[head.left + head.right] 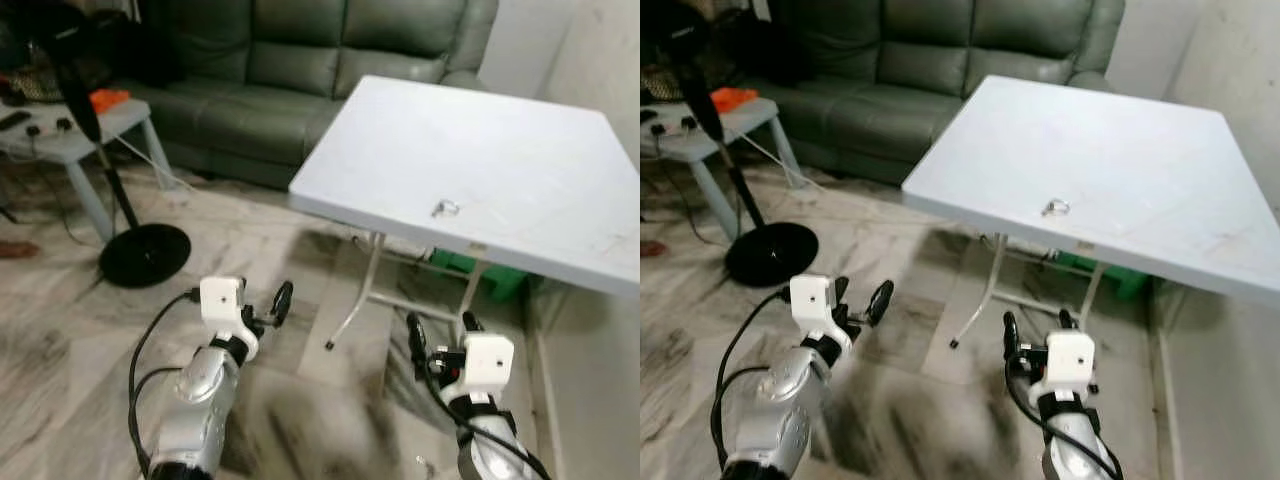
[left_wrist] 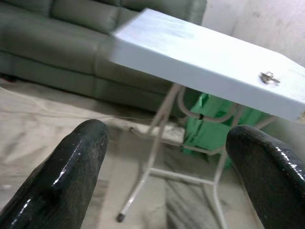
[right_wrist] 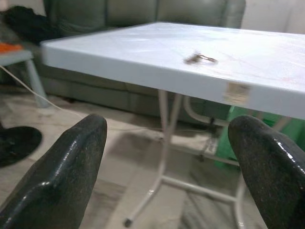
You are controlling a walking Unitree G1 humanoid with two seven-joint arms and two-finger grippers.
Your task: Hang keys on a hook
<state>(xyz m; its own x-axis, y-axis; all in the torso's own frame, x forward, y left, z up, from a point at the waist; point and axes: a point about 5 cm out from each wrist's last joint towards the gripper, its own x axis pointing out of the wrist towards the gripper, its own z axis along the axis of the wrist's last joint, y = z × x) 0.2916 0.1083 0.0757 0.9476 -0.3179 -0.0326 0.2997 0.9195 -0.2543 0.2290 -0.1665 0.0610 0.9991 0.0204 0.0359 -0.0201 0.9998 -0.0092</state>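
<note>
One set of keys (image 1: 445,208) lies on the table (image 1: 520,150), close to its near edge. In front of that edge, over the floor, two grippers hang apart from it: left gripper (image 1: 268,308) wide, right gripper (image 1: 440,335) wide, both empty.

Head cams look down; wrist cams low, all share table (image 1: 520,160).
</note>
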